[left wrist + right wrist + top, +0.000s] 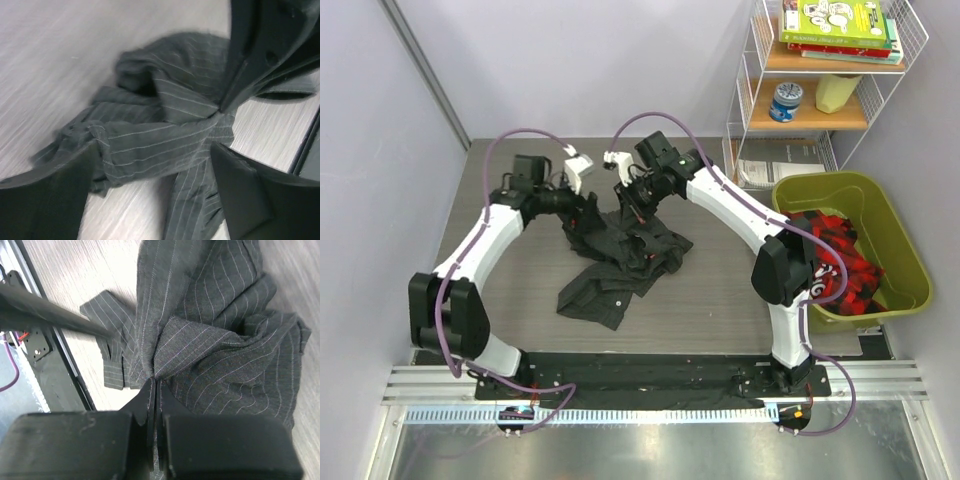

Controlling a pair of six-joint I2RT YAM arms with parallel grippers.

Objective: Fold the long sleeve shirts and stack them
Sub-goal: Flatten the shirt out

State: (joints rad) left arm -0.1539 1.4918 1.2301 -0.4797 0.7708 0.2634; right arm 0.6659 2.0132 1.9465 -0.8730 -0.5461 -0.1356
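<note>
**Right claw pinches shirt, left claw open over it**

The long sleeve shirt (620, 262) lies crumpled mid-table, dark charcoal with pale pinstripes. One part trails toward the near left. I cannot tell whether the heap is one shirt or more.

The right claw (155, 382) is clamped on a fold at the far edge of the heap, with its fingers pressed together on the cloth. The fabric gathers to a peak at the pinch.

The left claw (154, 150) has its fingers spread wide with nothing between them. It hangs just over the far-left part of the shirt, close beside the right claw. Whether its fingers touch the cloth is unclear because the left wrist view is blurred.

The table (515, 290) is grey wood-grain. A green bin (905, 250) sits off the table's right edge with red and black cloth (840, 262) inside. A wire shelf (750, 95) stands far right, carrying books, a can and a yellow container.
</note>
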